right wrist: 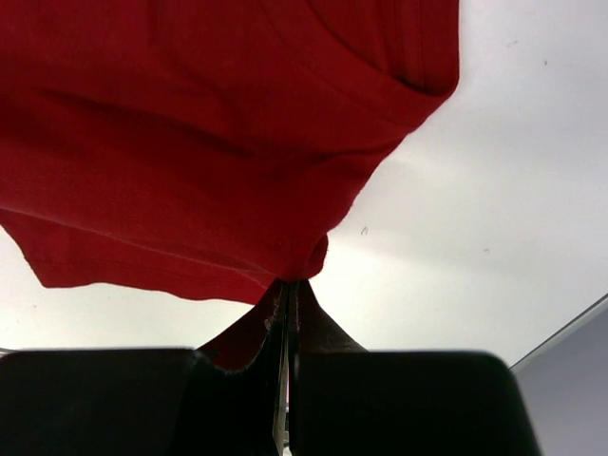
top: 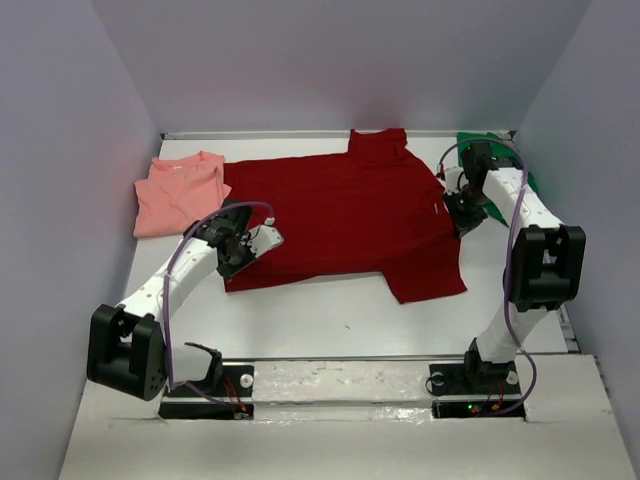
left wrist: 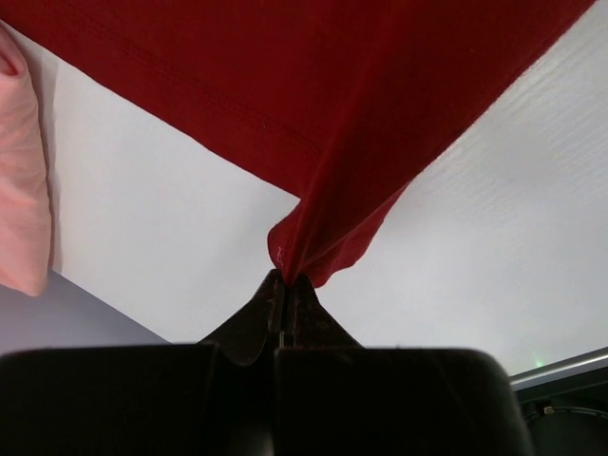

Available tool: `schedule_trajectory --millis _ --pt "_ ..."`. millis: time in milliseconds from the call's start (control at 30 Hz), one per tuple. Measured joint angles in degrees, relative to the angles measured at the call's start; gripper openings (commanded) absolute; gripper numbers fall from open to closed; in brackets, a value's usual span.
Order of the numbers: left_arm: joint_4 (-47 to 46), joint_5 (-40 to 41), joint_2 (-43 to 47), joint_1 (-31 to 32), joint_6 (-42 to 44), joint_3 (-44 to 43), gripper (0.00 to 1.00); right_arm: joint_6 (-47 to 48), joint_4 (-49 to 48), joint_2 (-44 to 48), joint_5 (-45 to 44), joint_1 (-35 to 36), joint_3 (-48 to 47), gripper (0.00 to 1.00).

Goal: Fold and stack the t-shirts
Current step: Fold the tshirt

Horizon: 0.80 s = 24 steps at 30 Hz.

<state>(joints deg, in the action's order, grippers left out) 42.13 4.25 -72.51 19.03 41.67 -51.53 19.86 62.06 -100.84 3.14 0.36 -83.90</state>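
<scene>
The dark red t-shirt (top: pixel 345 215) lies spread across the middle of the white table (top: pixel 330 320), collar toward the right. My left gripper (top: pixel 243 243) is shut on a bunched fold of its cloth at the near left edge (left wrist: pixel 309 252). At the shirt's right side my right gripper (top: pixel 462 208) is shut on another pinch of red cloth (right wrist: pixel 304 252). The salmon pink t-shirt (top: pixel 178 193) lies folded at the back left, and its edge shows pink (left wrist: pixel 19 171) in the left wrist view. Behind the right arm, the bright green t-shirt (top: pixel 500 160) is partly hidden.
Grey walls close in the table at the back and both sides. A metal rail (top: pixel 340 360) runs along the near edge in front of the arm bases.
</scene>
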Motion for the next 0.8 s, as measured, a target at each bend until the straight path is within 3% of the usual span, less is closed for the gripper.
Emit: schedule_trajectory --millis 800 --pt "-4.00 4.42 -9.31 -0.02 -0.02 -4.28 0.00 -0.37 0.83 -17.46 1.40 0.00 -17.94 0.00"
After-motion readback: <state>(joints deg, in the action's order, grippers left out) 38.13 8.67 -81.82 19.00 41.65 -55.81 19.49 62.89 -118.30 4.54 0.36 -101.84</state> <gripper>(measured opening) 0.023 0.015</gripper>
